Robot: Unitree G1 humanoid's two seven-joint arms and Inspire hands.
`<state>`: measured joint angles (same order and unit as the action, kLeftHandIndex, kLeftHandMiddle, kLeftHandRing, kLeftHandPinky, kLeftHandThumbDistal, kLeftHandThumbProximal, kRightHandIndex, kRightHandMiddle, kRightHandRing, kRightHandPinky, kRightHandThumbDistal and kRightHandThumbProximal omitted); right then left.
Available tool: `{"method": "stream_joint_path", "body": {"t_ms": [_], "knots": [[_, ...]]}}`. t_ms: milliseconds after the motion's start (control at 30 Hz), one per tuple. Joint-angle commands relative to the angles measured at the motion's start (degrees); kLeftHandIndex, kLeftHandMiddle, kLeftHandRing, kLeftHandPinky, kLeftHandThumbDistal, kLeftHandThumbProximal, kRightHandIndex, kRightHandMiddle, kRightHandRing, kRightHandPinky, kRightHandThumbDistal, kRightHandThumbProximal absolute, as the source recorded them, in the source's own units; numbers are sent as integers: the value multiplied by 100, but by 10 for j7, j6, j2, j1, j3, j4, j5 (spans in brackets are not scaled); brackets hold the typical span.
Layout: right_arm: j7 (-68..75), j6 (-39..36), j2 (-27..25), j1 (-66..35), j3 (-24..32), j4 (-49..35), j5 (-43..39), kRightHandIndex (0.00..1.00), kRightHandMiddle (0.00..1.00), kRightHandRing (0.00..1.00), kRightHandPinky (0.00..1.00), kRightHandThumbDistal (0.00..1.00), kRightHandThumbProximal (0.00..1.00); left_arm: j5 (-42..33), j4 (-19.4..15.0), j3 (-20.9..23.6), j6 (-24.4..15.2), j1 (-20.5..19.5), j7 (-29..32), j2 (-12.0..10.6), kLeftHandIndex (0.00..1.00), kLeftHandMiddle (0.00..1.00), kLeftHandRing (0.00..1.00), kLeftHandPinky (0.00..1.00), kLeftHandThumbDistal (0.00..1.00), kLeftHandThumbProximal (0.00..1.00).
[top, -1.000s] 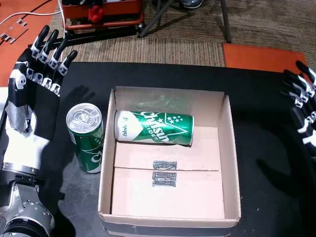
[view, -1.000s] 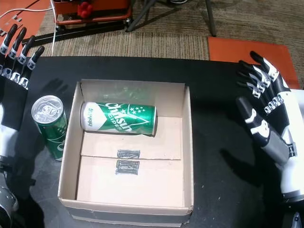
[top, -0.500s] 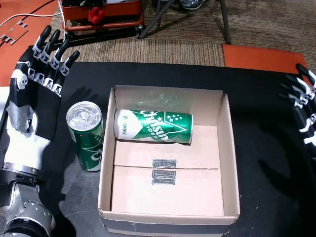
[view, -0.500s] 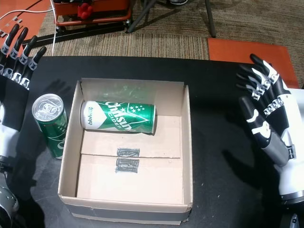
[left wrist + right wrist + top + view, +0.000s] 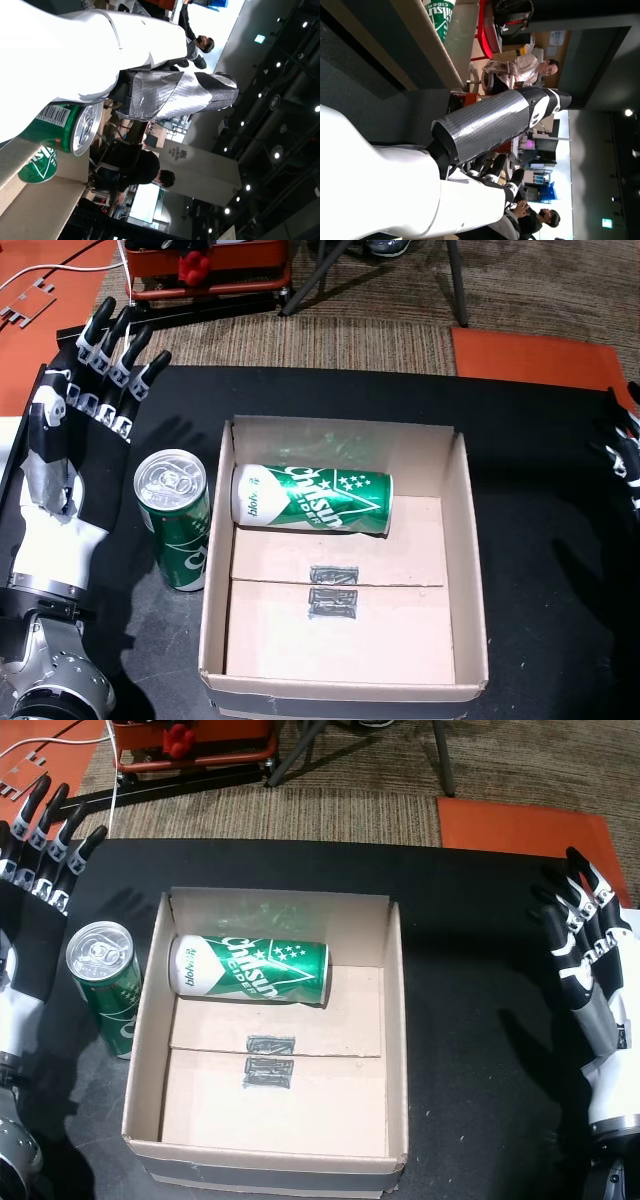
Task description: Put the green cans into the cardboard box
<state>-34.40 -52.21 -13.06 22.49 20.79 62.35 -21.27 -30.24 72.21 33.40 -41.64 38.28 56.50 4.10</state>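
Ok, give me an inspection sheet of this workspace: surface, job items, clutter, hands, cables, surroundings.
Surface: black table, bare around the box.
Job's things: cardboard box open; one green can lies on its side inside at the far end; a second green can stands upright outside, beside the box's left wall.
Clutter: nothing seen on the table.
Hands: left hand open beside the upright can, apart from it; right hand open at the table's right edge.
Cables: white cable on the floor.
Surroundings: carpet, orange mats, red equipment; people in the wrist views.
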Motion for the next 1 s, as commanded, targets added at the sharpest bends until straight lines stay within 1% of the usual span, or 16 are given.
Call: {"method": "stream_joint_path", "body": {"t_ms": [0,33,67,100,167,200,233,333,367,400,567,667,733,833,867,967], "knots": [[-1,2,1,2,2,-1,3,74,77,82,91,100,62,7,-1,-3,3,-9,2,7,90,96,99,95,40,100],[-1,1,-1,2,2,0,5,74,77,82,91,100,62,7,-1,-3,5,-9,1,10,90,96,99,95,43,100],[-2,-1,-1,2,2,1,5,74,77,82,91,100,62,8,0,-3,6,-9,-2,13,90,96,98,95,46,96],[-3,-1,-2,2,3,2,5,73,77,81,90,100,61,9,0,-4,9,-9,-4,16,91,96,97,95,46,90],[-4,-2,-2,1,4,3,5,73,77,80,90,100,61,9,1,-3,15,-8,1,23,91,95,96,94,41,80],[-1,-6,-3,0,3,2,7,72,76,80,90,100,62,13,2,-6,14,-8,1,28,90,94,94,93,48,73],[2,-9,-3,-1,3,2,10,72,76,80,90,100,63,17,2,-8,12,-8,3,33,90,95,94,93,49,68],[7,-14,-4,-2,2,1,16,73,77,79,90,100,65,27,3,-17,7,-8,14,49,89,95,94,93,64,55],[8,-15,-4,-2,2,1,18,73,77,79,90,100,65,28,4,-19,7,-9,20,53,89,95,94,93,66,52],[7,-14,-4,-2,3,2,17,74,77,79,90,100,64,30,4,-22,6,-9,24,57,89,95,94,93,70,48],[6,-14,-4,-1,4,4,16,73,77,79,90,100,64,34,4,-34,-5,-12,41,65,91,94,95,92,70,39],[-18,2,0,1,13,0,-6,73,77,79,90,100,61,46,5,-47,-17,-20,43,73,90,93,95,90,71,40],[-24,5,1,1,17,0,-11,73,76,79,90,100,63,58,7,-55,-16,-27,32,77,89,92,93,89,80,38],[-28,1,0,2,19,2,-12,73,76,79,90,100,64,73,7,-61,-20,-35,22,82,90,92,93,89,81,39],[-28,0,0,2,19,3,-11,72,76,79,91,100,65,78,6,-64,-24,-37,21,83,91,92,93,90,79,40],[-31,0,-1,3,21,4,-12,72,76,79,91,100,64,97,4,-75,-46,-42,4,84,92,93,93,91,85,49]]}}
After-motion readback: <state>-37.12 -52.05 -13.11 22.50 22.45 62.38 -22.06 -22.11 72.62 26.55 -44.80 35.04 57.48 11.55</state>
